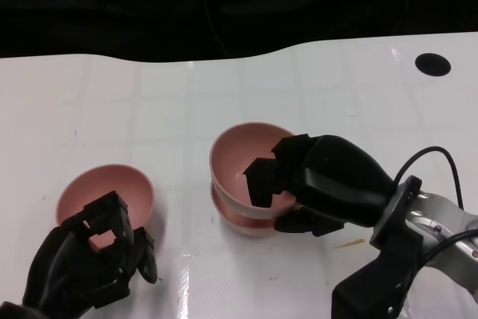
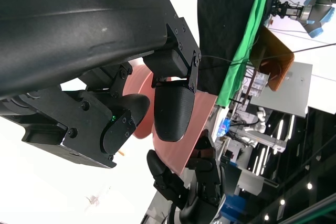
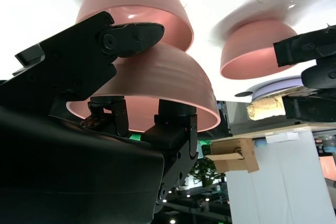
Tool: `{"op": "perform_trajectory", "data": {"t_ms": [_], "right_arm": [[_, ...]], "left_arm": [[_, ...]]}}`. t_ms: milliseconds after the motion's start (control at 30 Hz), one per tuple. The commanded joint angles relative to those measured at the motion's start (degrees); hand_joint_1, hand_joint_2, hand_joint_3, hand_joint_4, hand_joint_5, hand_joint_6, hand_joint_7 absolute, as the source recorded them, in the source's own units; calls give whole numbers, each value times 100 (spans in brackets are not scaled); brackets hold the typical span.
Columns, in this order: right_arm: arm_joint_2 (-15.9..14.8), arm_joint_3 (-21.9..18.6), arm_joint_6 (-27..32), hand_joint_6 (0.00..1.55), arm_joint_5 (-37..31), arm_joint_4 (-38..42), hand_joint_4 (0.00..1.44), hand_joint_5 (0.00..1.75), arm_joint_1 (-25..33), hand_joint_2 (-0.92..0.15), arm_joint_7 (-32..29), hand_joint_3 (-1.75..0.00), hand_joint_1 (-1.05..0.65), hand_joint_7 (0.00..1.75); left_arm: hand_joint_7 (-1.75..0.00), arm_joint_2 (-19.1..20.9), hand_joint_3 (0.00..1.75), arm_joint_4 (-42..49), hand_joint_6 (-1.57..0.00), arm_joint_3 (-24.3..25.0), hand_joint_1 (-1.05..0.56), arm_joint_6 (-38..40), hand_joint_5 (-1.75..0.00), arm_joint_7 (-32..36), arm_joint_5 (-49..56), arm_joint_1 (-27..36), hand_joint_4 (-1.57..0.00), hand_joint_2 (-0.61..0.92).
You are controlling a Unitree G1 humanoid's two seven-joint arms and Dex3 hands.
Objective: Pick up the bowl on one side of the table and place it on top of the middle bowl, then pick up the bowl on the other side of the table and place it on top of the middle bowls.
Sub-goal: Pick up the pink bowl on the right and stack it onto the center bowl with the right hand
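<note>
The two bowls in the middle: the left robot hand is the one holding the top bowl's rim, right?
No, it is the right robot hand that holds the top bowl by its rim, as the head view shows. The left robot hand is at the other bowl at the side.

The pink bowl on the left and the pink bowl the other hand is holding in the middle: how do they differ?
The left pink bowl sits alone on the white table; the held pink bowl is held just above another pink bowl. The right hand grips the held bowl's rim; the left hand reaches the left bowl's near rim, grip unclear. Both look alike in colour and shape, and both are mouth up.
</note>
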Motion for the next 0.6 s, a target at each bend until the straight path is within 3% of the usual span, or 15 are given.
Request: {"op": "perform_trajectory", "data": {"t_ms": [33,600], "right_arm": [[-56,31,-60,63,-32,115,85,175,-138,-76,-122,-62,-15,175],[-1,242,19,62,-215,648,83,175,-290,-77,-414,-54,-16,175]], "left_arm": [[-166,63,120,24,-74,41,-1,-3,-175,-47,-16,-1,-83,61],[-164,79,118,44,-74,42,-1,-123,-175,-42,61,17,-82,62]]}}
